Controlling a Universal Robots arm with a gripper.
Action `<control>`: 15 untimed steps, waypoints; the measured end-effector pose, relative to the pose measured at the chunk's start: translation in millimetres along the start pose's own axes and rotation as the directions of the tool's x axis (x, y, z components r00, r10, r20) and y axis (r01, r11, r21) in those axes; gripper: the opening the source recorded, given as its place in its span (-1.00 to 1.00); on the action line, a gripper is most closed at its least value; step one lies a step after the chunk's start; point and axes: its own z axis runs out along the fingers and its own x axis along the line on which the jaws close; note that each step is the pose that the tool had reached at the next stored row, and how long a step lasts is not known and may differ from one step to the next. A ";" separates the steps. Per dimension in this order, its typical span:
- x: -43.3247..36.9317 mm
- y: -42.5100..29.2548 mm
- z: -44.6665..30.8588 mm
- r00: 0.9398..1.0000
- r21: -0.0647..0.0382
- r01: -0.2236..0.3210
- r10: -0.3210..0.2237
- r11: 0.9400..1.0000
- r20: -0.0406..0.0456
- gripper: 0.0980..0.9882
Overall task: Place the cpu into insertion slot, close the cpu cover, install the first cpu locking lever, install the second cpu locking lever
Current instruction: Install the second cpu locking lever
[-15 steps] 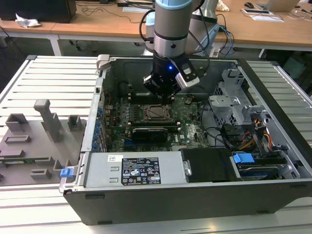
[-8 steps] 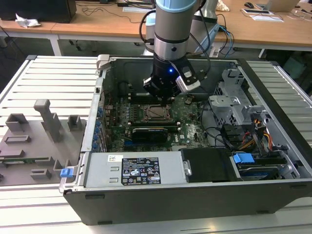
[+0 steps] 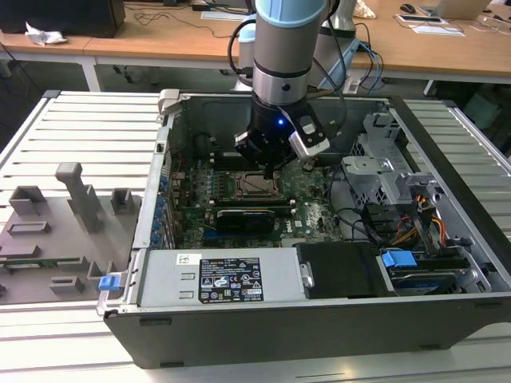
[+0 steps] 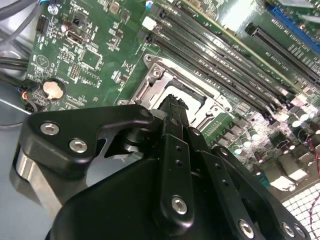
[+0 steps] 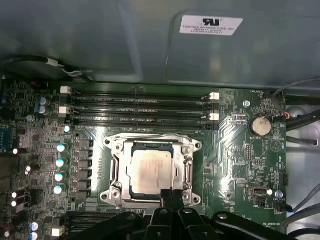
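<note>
The chip (image 5: pixel 150 172) sat flat in its socket with the metal cover (image 5: pixel 189 167) down around it. The gripper (image 5: pixel 171 196) hung right at the socket's near edge, jaws pinched together on nothing. Memory slots (image 5: pixel 140 107) crowded the far side, with case walls (image 3: pixel 172 128) close all round.

Wooden desks (image 3: pixel 160 40) behind a slatted grey metal table (image 3: pixel 88 128).

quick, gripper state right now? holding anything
Gripper: shut, fingers together and holding nothing, tips at the edge of the cpu cover, which lies closed over the cpu.
</note>
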 end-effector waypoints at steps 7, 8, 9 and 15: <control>4.5 -14.7 1.1 1.000 -0.018 0.007 -0.007 1.000 0.000 -0.98; 5.9 -16.5 1.0 1.000 -0.019 0.007 -0.007 1.000 0.000 -0.98; 6.6 -17.5 1.0 1.000 -0.020 0.008 -0.008 1.000 0.000 -0.98; 7.4 -21.8 0.8 1.000 -0.021 0.008 -0.008 1.000 0.000 -0.98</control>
